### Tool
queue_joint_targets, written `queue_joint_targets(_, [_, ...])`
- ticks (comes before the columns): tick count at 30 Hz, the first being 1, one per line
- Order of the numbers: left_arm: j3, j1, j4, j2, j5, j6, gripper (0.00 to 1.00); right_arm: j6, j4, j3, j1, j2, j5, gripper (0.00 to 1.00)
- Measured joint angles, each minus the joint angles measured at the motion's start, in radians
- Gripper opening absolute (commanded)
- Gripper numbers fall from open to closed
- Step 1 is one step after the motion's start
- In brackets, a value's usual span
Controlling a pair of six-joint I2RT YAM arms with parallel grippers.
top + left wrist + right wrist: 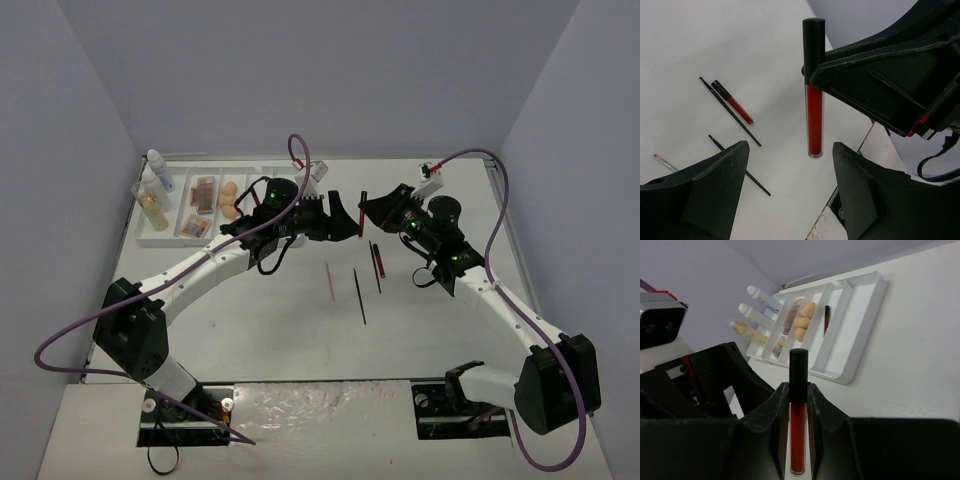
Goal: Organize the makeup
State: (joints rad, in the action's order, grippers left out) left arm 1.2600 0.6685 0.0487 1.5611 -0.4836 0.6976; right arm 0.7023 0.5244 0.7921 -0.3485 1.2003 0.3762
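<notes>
White matte table (300,340) carries a white ridged plastic compartment tray (153,240) at its far left, and loose near centre a thin pink-red pencil (330,282), a thin black pencil (359,296), and a second thin black pencil (730,111) just beside a red black-capped tube (734,104).

Lip gloss tube (814,115): clear red, black cap | compartment tray (852,325): white | egg-shaped sponges (805,320): peach | tan-filled tube (751,333): white cap | thin pencil (730,111): black | table (715,50): white | cables (506,195): purple
</notes>
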Motion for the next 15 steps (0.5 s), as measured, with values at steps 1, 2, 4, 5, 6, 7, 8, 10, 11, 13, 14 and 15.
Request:
queue_joint_targets(1, [-0.001, 0.000, 0.009, 0.000, -0.008, 0.003, 0.62, 0.008, 0.021, 0.000, 0.000, 0.006, 0.017, 0.00])
queue_joint_targets(2, [-0.002, 0.000, 0.018, 0.000, -0.015, 0.006, 0.61, 0.017, 0.044, 0.000, 0.000, 0.014, 0.032, 0.00])
queue_joint_targets(4, [-0.009, 0.000, 0.041, 0.000, -0.025, 0.013, 0.61, 0.040, 0.087, 0.000, 0.000, 0.031, 0.061, 0.00])
queue_joint_targets(5, [-0.013, 0.000, 0.051, 0.000, -0.029, 0.017, 0.60, 0.052, 0.107, 0.000, 0.000, 0.040, 0.074, 0.00])
queue_joint_targets(6, [-0.017, 0.000, 0.057, 0.000, -0.033, 0.019, 0.60, 0.062, 0.121, 0.000, 0.000, 0.046, 0.084, 0.00])
queue_joint_targets(7, [-0.020, 0.000, 0.063, 0.000, -0.036, 0.021, 0.59, 0.070, 0.133, 0.000, 0.000, 0.052, 0.093, 0.00])
queue_joint_targets(8, [-0.023, 0.000, 0.068, 0.000, -0.040, 0.023, 0.57, 0.079, 0.144, 0.000, 0.000, 0.057, 0.102, 0.00])
queue_joint_targets(10, [-0.026, 0.000, 0.080, 0.000, -0.043, 0.029, 0.54, 0.096, 0.172, -0.004, 0.000, 0.060, 0.115, 0.00])
queue_joint_targets(11, [-0.027, 0.000, 0.085, 0.000, -0.044, 0.033, 0.50, 0.102, 0.182, -0.005, 0.000, 0.060, 0.119, 0.00])
queue_joint_targets(13, [-0.027, 0.000, 0.096, 0.000, -0.046, 0.038, 0.44, 0.114, 0.203, -0.007, 0.000, 0.061, 0.128, 0.00])
queue_joint_targets(14, [-0.027, 0.000, 0.100, 0.000, -0.048, 0.041, 0.39, 0.120, 0.215, -0.009, 0.000, 0.062, 0.132, 0.00])
queue_joint_targets(15, [-0.027, 0.000, 0.106, 0.000, -0.049, 0.046, 0.33, 0.126, 0.224, -0.012, 0.000, 0.062, 0.135, 0.00])
